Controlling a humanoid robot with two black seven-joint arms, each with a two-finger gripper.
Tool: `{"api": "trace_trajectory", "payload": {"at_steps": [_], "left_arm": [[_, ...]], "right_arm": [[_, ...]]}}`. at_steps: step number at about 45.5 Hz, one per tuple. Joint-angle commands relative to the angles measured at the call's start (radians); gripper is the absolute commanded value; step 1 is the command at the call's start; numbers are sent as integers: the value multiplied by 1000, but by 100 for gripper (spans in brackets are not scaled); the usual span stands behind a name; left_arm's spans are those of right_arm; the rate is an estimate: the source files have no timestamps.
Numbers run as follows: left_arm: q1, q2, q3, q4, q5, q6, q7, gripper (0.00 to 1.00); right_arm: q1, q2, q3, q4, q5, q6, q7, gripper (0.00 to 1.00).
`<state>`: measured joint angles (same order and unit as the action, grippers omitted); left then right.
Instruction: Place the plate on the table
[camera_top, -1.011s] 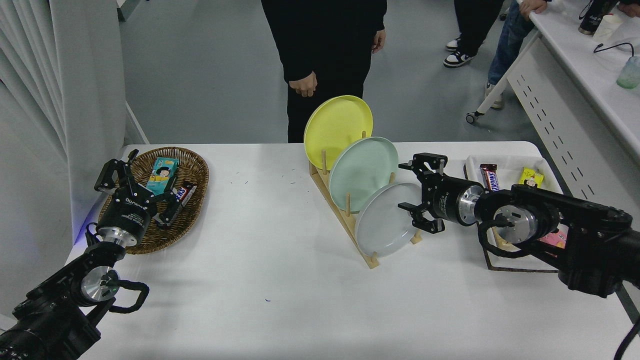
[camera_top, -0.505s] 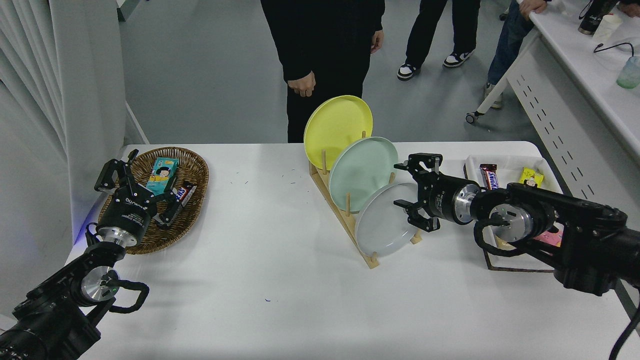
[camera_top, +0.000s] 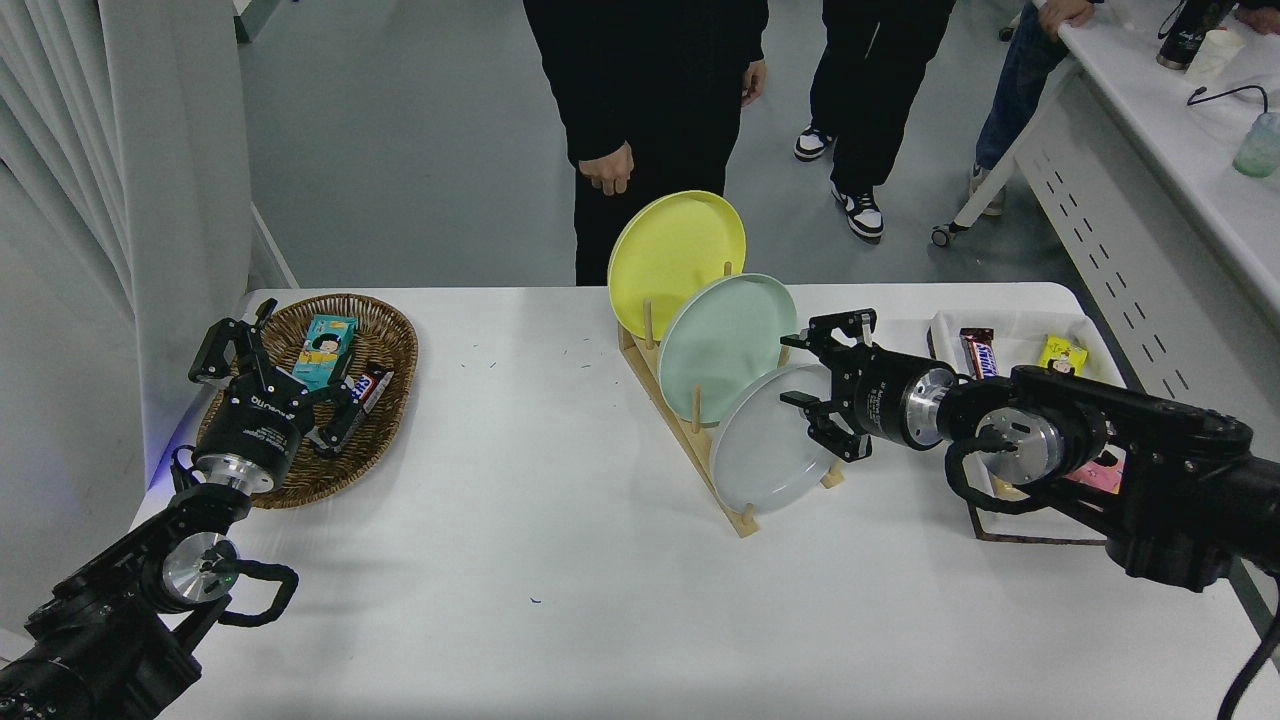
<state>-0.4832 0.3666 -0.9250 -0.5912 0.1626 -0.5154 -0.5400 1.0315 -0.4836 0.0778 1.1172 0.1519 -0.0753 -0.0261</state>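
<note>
The light grey plate (camera_top: 765, 445) stands on edge in the front slot of a wooden rack (camera_top: 700, 440) on the white table (camera_top: 560, 600). A mint green plate (camera_top: 720, 345) and a yellow plate (camera_top: 672, 250) stand behind it in the same rack. My right gripper (camera_top: 808, 375) is open, its fingers spread around the grey plate's upper right rim, one finger above and one lower against the plate's edge. My left gripper (camera_top: 265, 360) is parked open over a wicker basket at the left.
The wicker basket (camera_top: 395, 400) holds snack packs. A white tray (camera_top: 1010, 330) with snack bars sits at the right under my right arm. People stand at the table's far side (camera_top: 650, 100). A long white desk (camera_top: 1180, 150) runs at the top right.
My right gripper has moved left, closing in on the grey plate's upper right rim. A person in the background has walked left. The left arm has not moved.
</note>
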Motion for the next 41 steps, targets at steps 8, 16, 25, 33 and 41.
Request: {"api": "trace_trajectory", "payload": {"at_steps": [8,16,25,33,41], "left_arm": [[0,0,0,1,0,0,0,98],[0,0,0,-1,0,0,0,98],[0,0,0,-1,0,0,0,98],[0,0,0,-1,0,0,0,98],[0,0,0,-1,0,0,0,98]], "right_arm": [[4,-20,7,19,6,2,-3,45],[4,-24,7,32,8,2,-3,40],[4,-32,7,41,11,2,-5,35],[4,-30,5,44,12,3,-5,34],[4,-32,5,44,12,3,-5,31]]}}
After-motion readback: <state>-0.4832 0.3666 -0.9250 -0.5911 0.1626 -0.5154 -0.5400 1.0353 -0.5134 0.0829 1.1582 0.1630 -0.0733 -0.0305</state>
